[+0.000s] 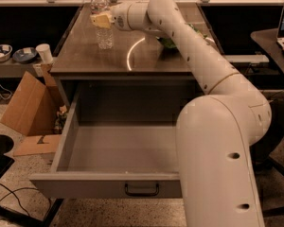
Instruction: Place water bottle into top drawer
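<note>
Yellow fingers [102, 21] around far-corner water bottle [104, 38]

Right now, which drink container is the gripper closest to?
The clear water bottle on the tabletop: the gripper is at its upper half. The white paper cup stands far left.

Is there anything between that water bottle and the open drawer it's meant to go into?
Nothing visible. The end effector is at the water bottle on the tabletop; the top drawer stands pulled out below the front edge, only bare drawer bottom showing inside.
</note>
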Available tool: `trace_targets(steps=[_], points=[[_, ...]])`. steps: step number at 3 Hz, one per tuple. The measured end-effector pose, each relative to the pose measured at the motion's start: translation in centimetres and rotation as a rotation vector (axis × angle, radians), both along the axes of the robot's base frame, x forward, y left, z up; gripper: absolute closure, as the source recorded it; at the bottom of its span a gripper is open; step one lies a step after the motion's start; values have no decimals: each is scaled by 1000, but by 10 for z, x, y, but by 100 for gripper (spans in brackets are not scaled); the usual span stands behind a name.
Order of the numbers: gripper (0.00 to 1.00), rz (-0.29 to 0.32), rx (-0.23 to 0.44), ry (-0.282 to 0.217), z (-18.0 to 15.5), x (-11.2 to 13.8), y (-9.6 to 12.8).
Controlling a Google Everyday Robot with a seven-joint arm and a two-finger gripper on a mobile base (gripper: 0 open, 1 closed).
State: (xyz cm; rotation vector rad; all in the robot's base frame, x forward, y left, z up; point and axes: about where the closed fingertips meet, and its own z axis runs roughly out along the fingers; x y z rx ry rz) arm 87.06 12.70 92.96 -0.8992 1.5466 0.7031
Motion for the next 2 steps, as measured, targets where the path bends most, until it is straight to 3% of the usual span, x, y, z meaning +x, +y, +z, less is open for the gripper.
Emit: trace_targets(steps=[1, 2], points=[[100, 7, -20, -25, 19, -10, -4], [100, -25, -8, -125, 85, -60, -33]])
